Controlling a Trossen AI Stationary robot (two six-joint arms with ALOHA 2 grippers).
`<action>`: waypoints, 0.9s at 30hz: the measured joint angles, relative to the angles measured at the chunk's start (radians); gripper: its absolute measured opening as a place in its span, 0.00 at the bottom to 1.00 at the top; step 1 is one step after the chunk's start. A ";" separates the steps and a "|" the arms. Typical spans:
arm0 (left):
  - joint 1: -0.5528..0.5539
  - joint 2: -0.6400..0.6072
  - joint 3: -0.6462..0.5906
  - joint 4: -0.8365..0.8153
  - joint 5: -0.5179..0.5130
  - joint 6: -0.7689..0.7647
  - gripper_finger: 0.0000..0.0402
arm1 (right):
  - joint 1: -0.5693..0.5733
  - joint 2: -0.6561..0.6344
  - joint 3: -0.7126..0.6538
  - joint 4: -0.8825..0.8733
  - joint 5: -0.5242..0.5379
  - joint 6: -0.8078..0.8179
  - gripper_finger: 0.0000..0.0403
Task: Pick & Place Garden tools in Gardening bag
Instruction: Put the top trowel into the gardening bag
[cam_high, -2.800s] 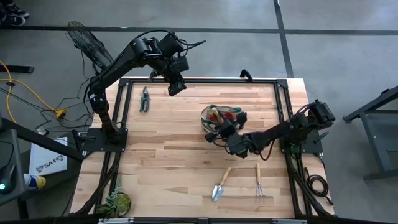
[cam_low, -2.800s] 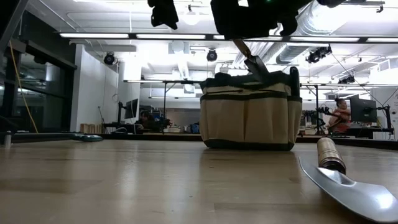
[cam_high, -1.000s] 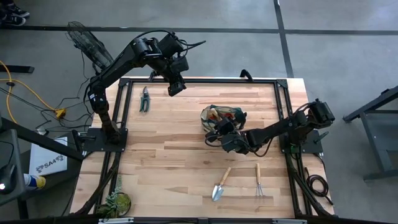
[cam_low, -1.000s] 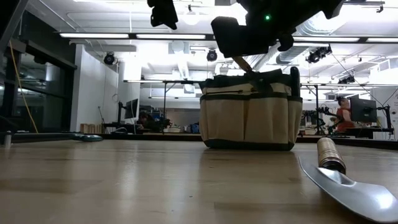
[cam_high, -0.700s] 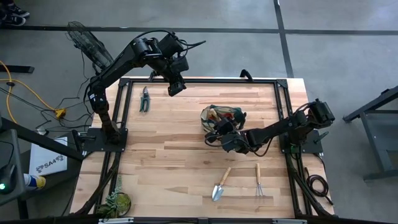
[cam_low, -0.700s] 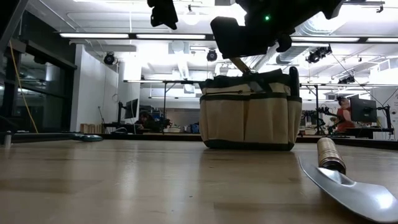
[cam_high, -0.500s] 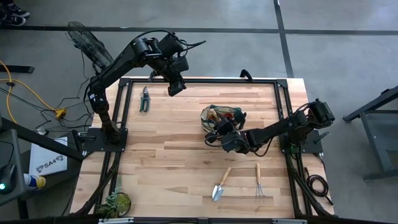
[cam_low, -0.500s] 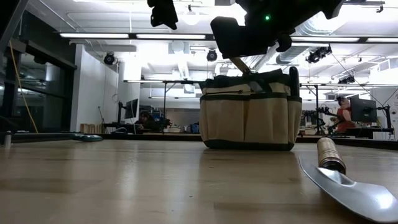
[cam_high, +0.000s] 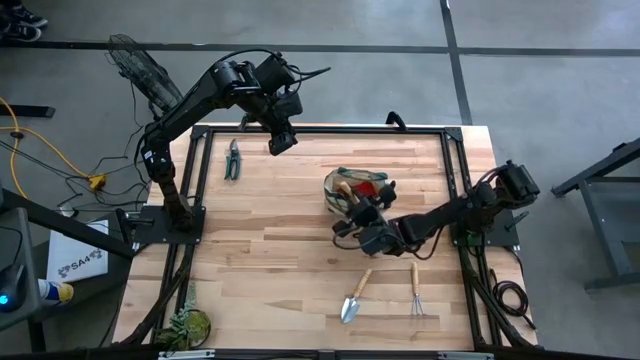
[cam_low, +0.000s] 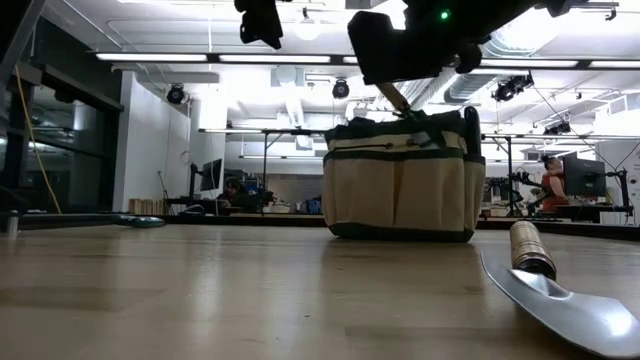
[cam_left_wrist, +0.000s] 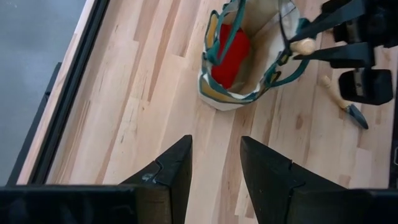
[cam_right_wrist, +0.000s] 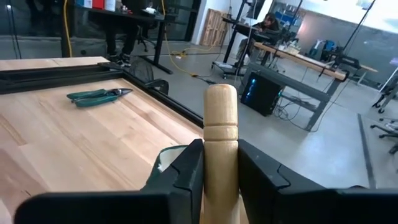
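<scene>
Wood-plank table (cam_high: 280, 240); workshop beyond, seated person (cam_low: 549, 186), possibly working.

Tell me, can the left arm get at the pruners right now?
Probably yes. The left end effector hangs open and empty above the table's far edge, and the pruners lie flat just beside it with nothing between; the right arm is busy at the bag.

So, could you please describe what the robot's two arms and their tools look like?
Both arms are matte black, built of jointed segments with loose black cables looped alongside. The left arm's tool ends in two dark, wedge-shaped fingers with stepped inner edges. The right arm's tool has matching black angular fingers. A small green indicator light glows on the right arm's wrist housing in the low view.
</scene>
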 joint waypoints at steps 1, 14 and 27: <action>0.000 0.000 0.000 0.000 -0.004 0.000 0.33 | 0.007 0.000 0.000 -0.006 0.018 0.000 0.17; 0.000 0.000 0.000 0.003 -0.011 0.000 0.33 | -0.016 0.000 0.000 -0.119 0.016 0.074 0.16; 0.000 0.000 0.000 0.003 -0.011 -0.001 0.33 | -0.007 0.000 0.000 -0.235 -0.043 0.210 0.17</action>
